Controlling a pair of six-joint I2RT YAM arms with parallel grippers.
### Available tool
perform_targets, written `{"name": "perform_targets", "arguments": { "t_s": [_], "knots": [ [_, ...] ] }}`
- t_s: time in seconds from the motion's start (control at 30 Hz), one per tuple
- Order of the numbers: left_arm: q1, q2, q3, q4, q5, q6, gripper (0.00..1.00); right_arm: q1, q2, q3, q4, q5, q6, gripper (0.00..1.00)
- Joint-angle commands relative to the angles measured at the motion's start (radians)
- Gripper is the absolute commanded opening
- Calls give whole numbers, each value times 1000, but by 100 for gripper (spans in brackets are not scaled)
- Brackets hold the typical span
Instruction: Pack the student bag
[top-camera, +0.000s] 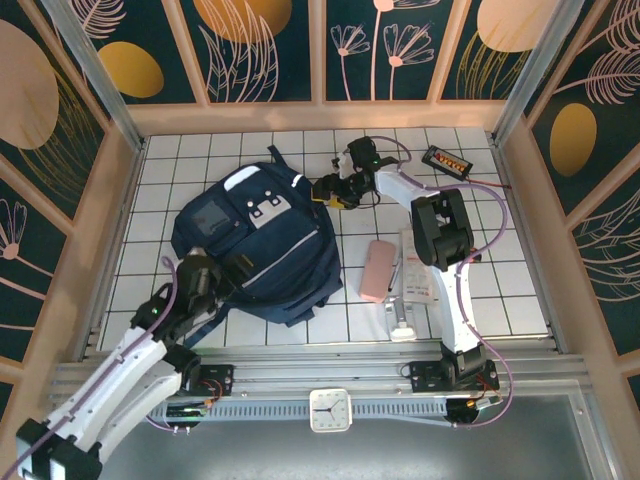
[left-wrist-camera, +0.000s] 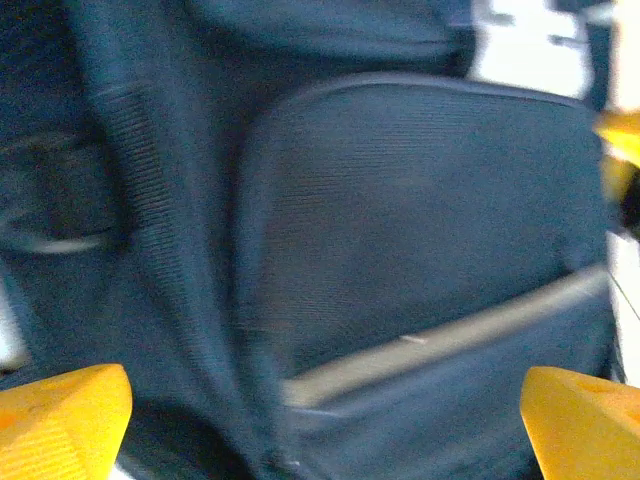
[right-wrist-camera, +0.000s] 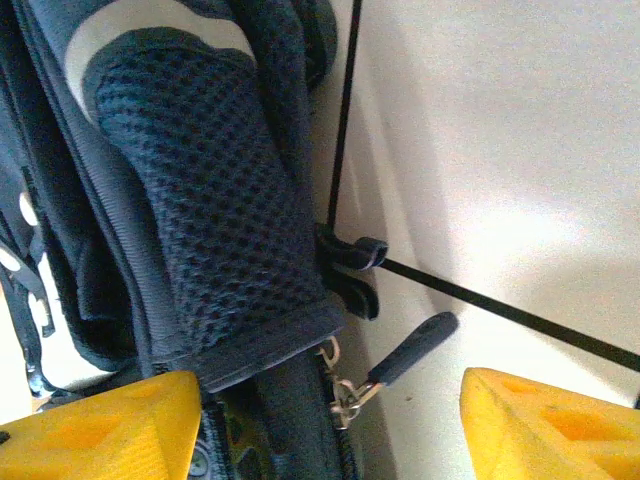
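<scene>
Near edge first: the left gripper (top-camera: 198, 272) sits at the student bag (top-camera: 262, 245), at its near-left corner. Its jaws are spread wide and empty, with navy fabric and a grey stripe (left-wrist-camera: 450, 335) just ahead. The bag lies flat on the tiled table (top-camera: 520, 300). At its far-right edge the right gripper (top-camera: 330, 192) gapes too, a zipper pull (right-wrist-camera: 410, 348) lying ungripped between its fingers.
</scene>
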Motion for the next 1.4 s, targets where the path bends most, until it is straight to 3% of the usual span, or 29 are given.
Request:
{"name": "perform_targets", "arguments": {
  "t_s": [0.0,0.07,0.13,0.2,0.27,0.37,0.53,0.57,0.67,0.77,0.93,1.13,1.23,1.37],
  "knots": [
    [57,-25,-120,116,55,-260,98,2,22,40,-25,-30,-38,66],
    [101,-3,-191,226,90,-277,92,5,2,-3,2,-30,-32,61],
    [147,58,-219,348,126,-256,83,6,-36,-73,57,-53,-9,47],
    [213,161,-207,451,177,-201,76,6,-80,-146,109,-69,15,32],
    [302,294,-138,507,237,-93,72,10,-136,-245,185,-92,56,26],
    [420,506,55,480,298,128,71,24,-223,-396,297,-108,129,18],
    [499,773,389,317,332,416,71,57,-331,-549,397,-103,206,18],
    [499,804,446,274,330,459,73,59,-343,-558,391,-99,208,22],
    [498,807,531,179,311,519,84,43,-392,-550,314,-44,168,49],
    [495,725,566,66,233,619,92,8,-443,-498,187,36,97,63],
    [393,614,647,-96,30,861,98,-10,-423,-335,-46,111,1,64],
    [181,589,617,-45,-12,1186,97,29,-345,-255,-70,92,3,59],
    [113,596,550,-5,58,1385,98,28,-333,-269,-16,73,34,58],
    [61,650,531,25,123,1532,99,24,-335,-286,10,70,38,58]
  ]
}}
